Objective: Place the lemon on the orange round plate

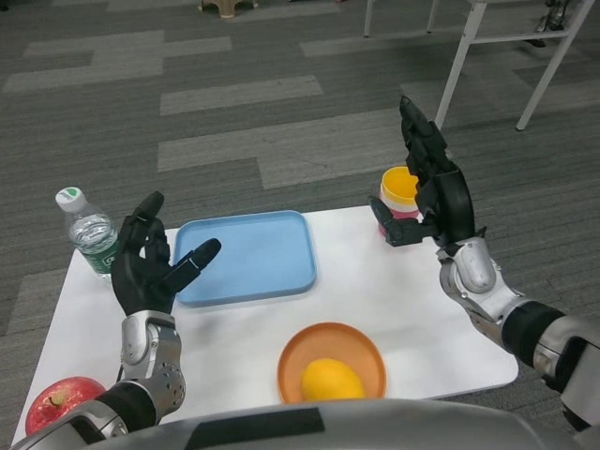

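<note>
- I see the lemon (332,380) lying in the orange round plate (298,356), at the near edge of the white table (394,309), a little right of centre.
- My left hand (150,262) is raised over the left part of the table, fingers spread and upright, nothing in its grasp; one finger reaches toward the near left corner of the blue tray (248,255).
- My right hand (433,187) is raised over the far right part of the table, fingers apart and pointing up, thumb stretched out to the left; it holds nothing.
- The right hand is just beside a small yellow cup (398,187) with a pink band, which stands at the far right edge of the table; the thumb crosses in front of the cup, and I cannot tell whether it touches.
- The blue tray lies flat in the far middle of the table, well apart from the plate.
- A clear water bottle (89,232) with a white cap stands upright at the far left corner.
- A red apple (61,401) sits at the near left corner, just beside my left forearm.
- Beyond the table I see grey patterned carpet (234,94) and, far right, the white legs of another table (469,42).
</note>
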Controlling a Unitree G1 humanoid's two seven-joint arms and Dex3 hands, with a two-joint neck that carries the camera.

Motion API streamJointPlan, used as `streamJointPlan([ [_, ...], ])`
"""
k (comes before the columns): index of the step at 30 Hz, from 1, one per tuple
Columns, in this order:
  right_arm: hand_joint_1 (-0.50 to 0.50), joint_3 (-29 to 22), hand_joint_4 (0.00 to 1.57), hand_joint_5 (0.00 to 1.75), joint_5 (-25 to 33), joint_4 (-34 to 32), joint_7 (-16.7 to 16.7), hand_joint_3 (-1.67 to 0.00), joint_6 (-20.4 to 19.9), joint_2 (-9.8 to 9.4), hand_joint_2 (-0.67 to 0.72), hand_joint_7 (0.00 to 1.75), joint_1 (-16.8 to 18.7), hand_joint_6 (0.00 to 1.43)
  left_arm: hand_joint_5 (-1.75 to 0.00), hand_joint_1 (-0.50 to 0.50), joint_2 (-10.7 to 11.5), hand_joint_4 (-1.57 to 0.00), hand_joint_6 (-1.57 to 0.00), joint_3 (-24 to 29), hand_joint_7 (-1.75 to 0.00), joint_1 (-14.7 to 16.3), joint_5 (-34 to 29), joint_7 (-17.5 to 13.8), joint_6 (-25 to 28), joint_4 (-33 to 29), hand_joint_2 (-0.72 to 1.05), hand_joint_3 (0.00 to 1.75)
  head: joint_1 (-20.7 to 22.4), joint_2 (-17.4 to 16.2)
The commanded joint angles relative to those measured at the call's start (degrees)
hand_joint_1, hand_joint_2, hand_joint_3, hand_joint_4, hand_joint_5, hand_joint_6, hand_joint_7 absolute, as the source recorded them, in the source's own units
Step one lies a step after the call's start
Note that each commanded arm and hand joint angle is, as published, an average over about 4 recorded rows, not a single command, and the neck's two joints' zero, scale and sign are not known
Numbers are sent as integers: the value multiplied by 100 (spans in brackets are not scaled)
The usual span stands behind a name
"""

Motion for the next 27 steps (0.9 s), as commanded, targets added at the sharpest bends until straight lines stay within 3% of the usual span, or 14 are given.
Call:
streamJointPlan([
  [1, -17, -119, 0, 0, 40, 60, -201, -95, -147, 34, 4, 0, 19, 0, -21, 50, -48, 0, -58, 49, -61, -127, 69, -21, 2, 34, 43, 9, -96, 5],
  [5, -17, -192, 0, 0, 49, 75, -249, -91, -158, 56, 11, 0, 19, 0, -21, 50, -75, 0, -58, 49, -61, -208, 67, -19, 5, 115, 43, 9, -161, 21],
  [10, -25, -288, 0, 0, 88, 130, -221, -32, -149, 89, 52, 0, 19, 0, -21, 50, -79, 0, -56, 49, -61, -309, 62, -21, 11, 214, 43, 9, -231, 26],
  [13, -38, -332, 0, 0, 141, 145, -214, -14, -145, 105, 66, 0, 19, 0, -21, 50, -79, 0, -56, 45, -63, -353, 53, -21, 11, 269, 43, 9, -251, 41],
  [18, -42, -383, 0, 0, 202, 176, -225, -8, -142, 147, 72, 0, 19, 0, -21, 50, -79, 0, -58, 49, -56, -395, 31, -21, 20, 313, 43, 9, -256, 55],
  [27, -46, -438, 0, 0, 246, 286, -232, -4, -123, 241, 72, 0, -12, 0, -21, 50, -66, 0, -58, 49, -63, -428, -4, -16, 20, 344, 43, 9, -229, 39],
])
